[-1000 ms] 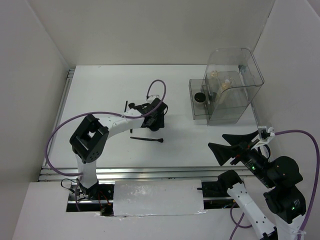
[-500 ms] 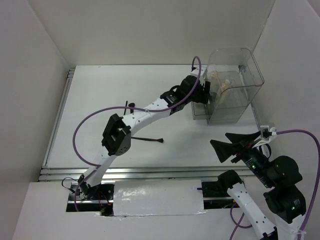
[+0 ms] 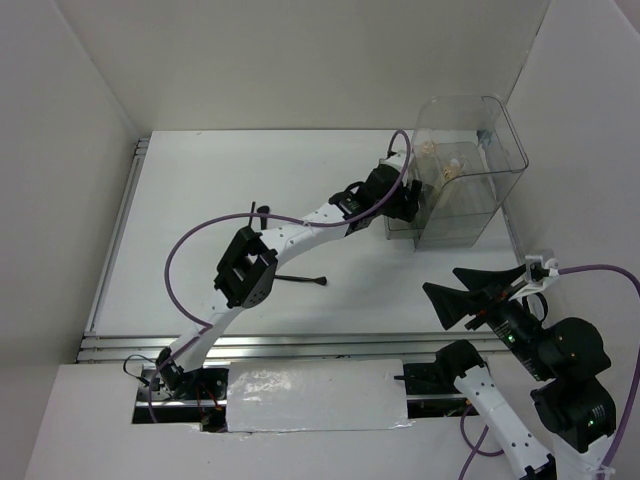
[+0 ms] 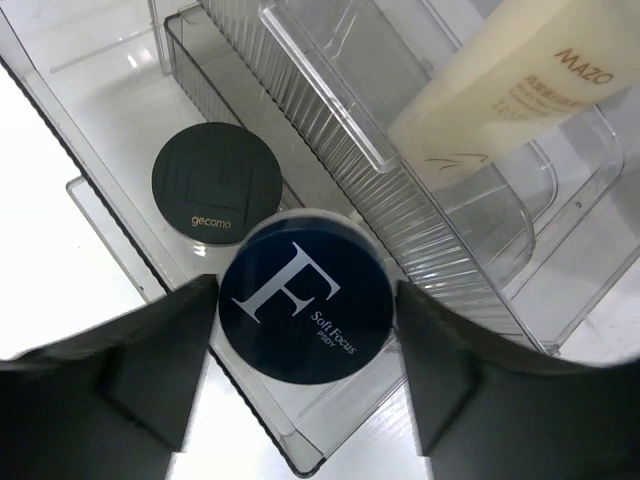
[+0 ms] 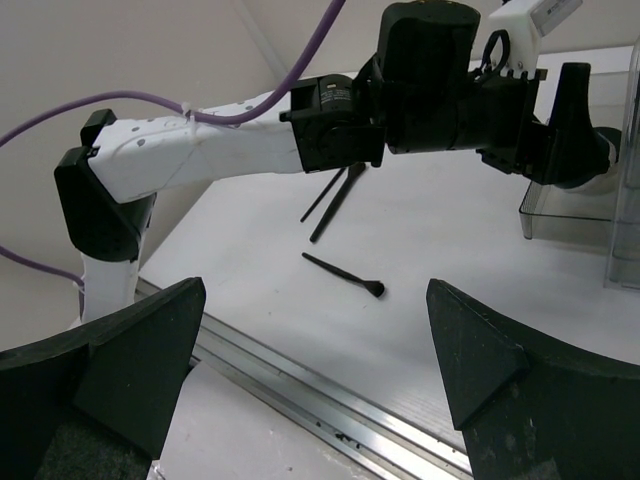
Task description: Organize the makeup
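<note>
My left gripper (image 4: 306, 292) reaches into the low smoky tray (image 4: 254, 411) of the clear organizer. Its two fingers are opening around the round dark-blue compact (image 4: 306, 330), marked with a large F. The round black compact (image 4: 216, 183) lies just behind it in the same tray. A beige tube (image 4: 500, 90) stands in the tall clear box; both tubes (image 3: 445, 165) show from above. A thin black brush (image 3: 295, 279) and black pencils (image 3: 255, 213) lie on the table. My right gripper (image 3: 470, 295) hovers open near the front right, holding nothing.
The tall clear box (image 3: 510, 140) stands at the back right with the tray on its left side. White walls enclose the table on three sides. A metal rail (image 5: 330, 400) runs along the near edge. The left arm (image 3: 300, 225) stretches across the middle.
The left arm swung from the table's middle to the organizer tray, carrying the dark-blue compact. The right gripper shifted slightly rightward and stayed open.
</note>
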